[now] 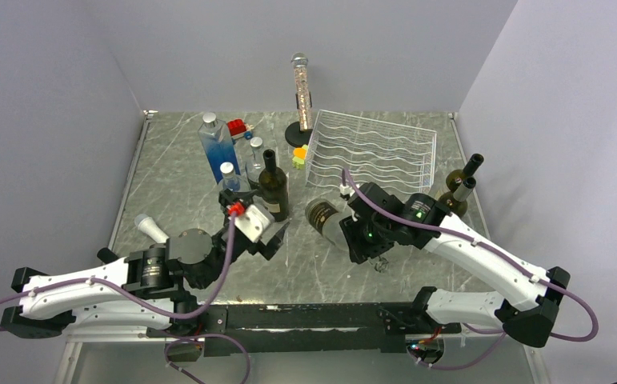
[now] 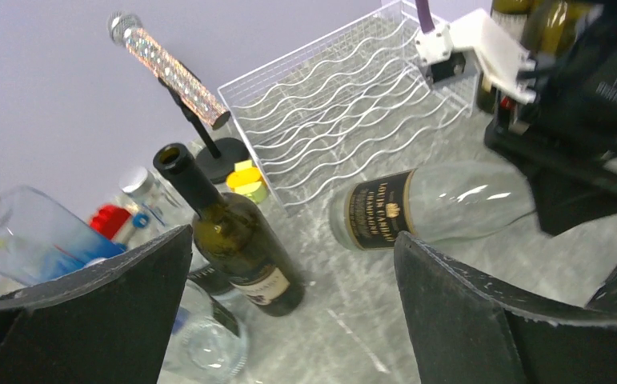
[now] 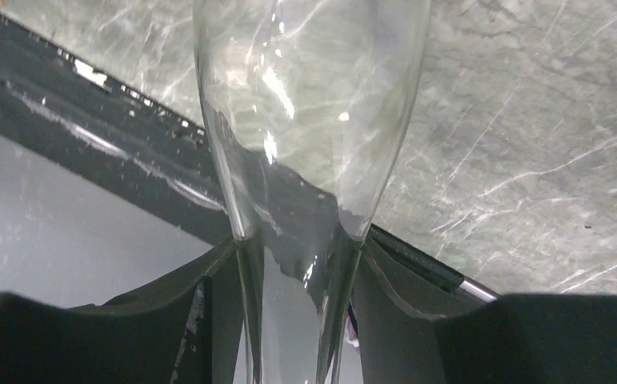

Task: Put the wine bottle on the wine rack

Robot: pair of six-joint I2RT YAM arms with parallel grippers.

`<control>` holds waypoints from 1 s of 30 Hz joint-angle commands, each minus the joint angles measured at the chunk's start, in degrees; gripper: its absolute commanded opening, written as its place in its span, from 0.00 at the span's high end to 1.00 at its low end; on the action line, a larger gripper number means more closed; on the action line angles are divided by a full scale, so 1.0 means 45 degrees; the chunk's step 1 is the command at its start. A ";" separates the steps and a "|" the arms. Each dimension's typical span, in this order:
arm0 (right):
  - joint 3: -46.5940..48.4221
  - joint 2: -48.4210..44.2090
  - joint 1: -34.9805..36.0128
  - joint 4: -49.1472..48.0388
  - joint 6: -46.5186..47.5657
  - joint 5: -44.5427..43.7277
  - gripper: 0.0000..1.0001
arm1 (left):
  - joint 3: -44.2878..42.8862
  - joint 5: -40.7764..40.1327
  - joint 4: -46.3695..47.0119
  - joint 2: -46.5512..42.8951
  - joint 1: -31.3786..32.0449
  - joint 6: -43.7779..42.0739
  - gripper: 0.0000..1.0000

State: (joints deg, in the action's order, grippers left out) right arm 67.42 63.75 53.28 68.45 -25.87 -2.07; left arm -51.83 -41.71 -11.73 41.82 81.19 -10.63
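Observation:
A clear wine bottle [image 1: 326, 218] with a black label is held off the table by its neck, its base pointing toward the white wire wine rack [image 1: 373, 148] and stopping just short of the rack's near edge. My right gripper [image 1: 369, 242] is shut on the bottle's neck; in the right wrist view the glass [image 3: 305, 104] narrows down between the two fingers of the gripper [image 3: 297, 264]. My left gripper [image 1: 275, 234] is open and empty, left of the bottle. In the left wrist view the gripper [image 2: 293, 236] frames the bottle [image 2: 417, 204] and the rack [image 2: 345, 96].
A dark green bottle [image 1: 274, 188] stands upright left of the held bottle, with a blue bottle [image 1: 217, 148] and clear bottles [image 1: 233, 194] beside it. A glittery tube on a stand [image 1: 300, 88] is left of the rack. Two dark bottles [image 1: 458, 192] stand right of it. A white object [image 1: 154, 232] lies at the left.

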 commanded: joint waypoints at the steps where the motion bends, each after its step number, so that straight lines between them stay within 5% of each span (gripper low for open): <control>1: 0.0237 -0.0274 -0.0212 -0.3722 -0.0755 -0.1036 1.00 | -0.0681 -0.1152 0.0188 0.0008 -0.0041 0.3460 0.01; 10: -0.0636 0.0539 -0.0490 -0.5697 -0.1231 -0.1241 1.00 | -0.1061 -0.0410 -0.0617 -0.0077 -0.0045 0.6588 0.01; 16: -0.1540 0.0324 -0.0541 -0.7632 -0.1330 -0.1086 1.00 | -0.1533 0.0274 -0.1410 -0.0088 -0.0037 0.6857 0.01; 30: -0.2160 0.0295 -0.0744 -0.8361 -0.1830 -0.2299 1.00 | -0.2195 -0.0748 -0.2534 -0.0193 -0.0034 0.7554 0.01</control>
State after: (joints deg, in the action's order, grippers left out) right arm 56.10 68.25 50.94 42.50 -34.13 -7.42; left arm -58.46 -43.20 -21.30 41.47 81.19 21.56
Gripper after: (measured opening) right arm 0.501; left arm 0.995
